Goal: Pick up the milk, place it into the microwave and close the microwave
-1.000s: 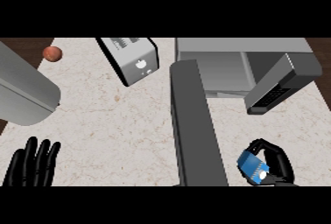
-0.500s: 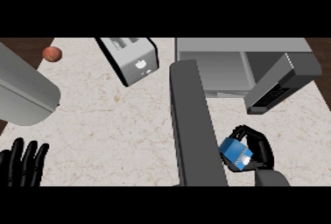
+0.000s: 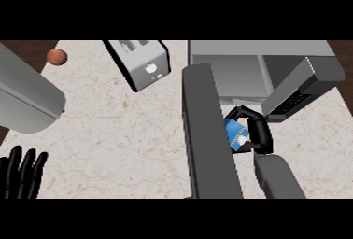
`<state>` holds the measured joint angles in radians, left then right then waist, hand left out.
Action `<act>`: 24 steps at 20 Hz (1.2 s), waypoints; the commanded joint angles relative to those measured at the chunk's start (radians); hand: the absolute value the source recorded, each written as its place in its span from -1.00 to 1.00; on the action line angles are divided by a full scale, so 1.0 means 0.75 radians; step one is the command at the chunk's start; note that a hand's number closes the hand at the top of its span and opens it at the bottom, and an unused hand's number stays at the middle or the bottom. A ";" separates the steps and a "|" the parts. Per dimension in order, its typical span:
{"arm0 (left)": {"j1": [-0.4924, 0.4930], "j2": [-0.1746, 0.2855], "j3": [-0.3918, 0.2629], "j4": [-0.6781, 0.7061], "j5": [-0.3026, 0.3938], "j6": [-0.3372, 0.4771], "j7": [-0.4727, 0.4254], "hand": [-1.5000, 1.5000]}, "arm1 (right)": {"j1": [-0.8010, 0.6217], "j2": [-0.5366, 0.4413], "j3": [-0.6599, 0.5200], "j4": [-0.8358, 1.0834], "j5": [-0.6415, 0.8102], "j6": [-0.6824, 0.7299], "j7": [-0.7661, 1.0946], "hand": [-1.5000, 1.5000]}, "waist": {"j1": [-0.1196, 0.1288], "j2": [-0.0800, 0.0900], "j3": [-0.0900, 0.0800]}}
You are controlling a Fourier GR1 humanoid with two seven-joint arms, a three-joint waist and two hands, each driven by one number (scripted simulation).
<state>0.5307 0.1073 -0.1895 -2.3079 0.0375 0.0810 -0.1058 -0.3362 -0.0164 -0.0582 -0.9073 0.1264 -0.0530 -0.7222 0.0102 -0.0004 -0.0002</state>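
Forward and a little leftward is how the right hand (image 3: 258, 133) has travelled since a second ago, carrying the milk (image 3: 236, 134) from the lower right up to about 4 o'clock of centre. Its fingers and thumb are curled round the blue-and-white carton, which sits clear of the counter (image 3: 124, 135) and just beside the open microwave door (image 3: 207, 149).

Nearest, at 8 o'clock, the left hand (image 3: 21, 172) rests with straight fingers and holds nothing. It has drifted leftward in view.

The main risk, as I judge it, is the carton catching the door's edge or the cavity's lip on the way in and twisting in the grasp. The passage is bounded by the door on one side and the keypad panel (image 3: 300, 95) at 2 o'clock on the other.

Farther off, the microwave (image 3: 255, 49) stands open at 1 o'clock. A toaster (image 3: 143, 63) stands at 11 o'clock, a reddish-brown ball (image 3: 57, 56) at 10, and a large grey rounded body (image 3: 24, 100) at 9, none of them in the path.
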 commanded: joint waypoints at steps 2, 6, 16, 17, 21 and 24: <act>0.000 -0.034 -0.044 0.040 -0.060 0.015 -0.042 -1.00 | -0.190 -0.026 -0.035 0.125 0.074 -0.173 0.155 1.00 | 0.006 0.002 0.000; 0.005 0.009 -0.016 -0.047 0.011 -0.025 0.060 -1.00 | -0.447 -0.051 -0.106 0.420 0.096 -0.264 0.142 1.00 | 0.025 0.008 0.001; -0.068 -0.010 -0.005 0.025 0.013 -0.031 0.019 -1.00 | -0.751 -0.227 -0.222 0.826 0.144 -0.459 0.116 1.00 | 0.077 0.038 0.004; -0.024 0.003 -0.013 0.011 0.028 -0.060 -0.007 -1.00 | -0.763 -0.232 -0.227 0.859 0.150 -0.485 0.134 1.00 | 0.091 0.038 0.004; -0.070 0.012 -0.002 0.039 0.019 -0.063 0.005 -1.00 | -0.781 -0.263 -0.268 0.879 0.155 -0.705 0.112 1.00 | 0.098 0.050 0.005; -0.082 0.021 0.014 0.119 -0.005 -0.073 -0.039 -1.00 | -0.832 -0.291 -0.259 0.878 0.186 -0.802 0.063 1.00 | 0.110 0.055 0.004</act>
<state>0.4823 0.1157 -0.1818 -2.2609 0.0452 0.0362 -0.1200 -0.9331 -0.2154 -0.2459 -0.2670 0.2460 -0.5476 -0.6402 0.0846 0.0351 0.0030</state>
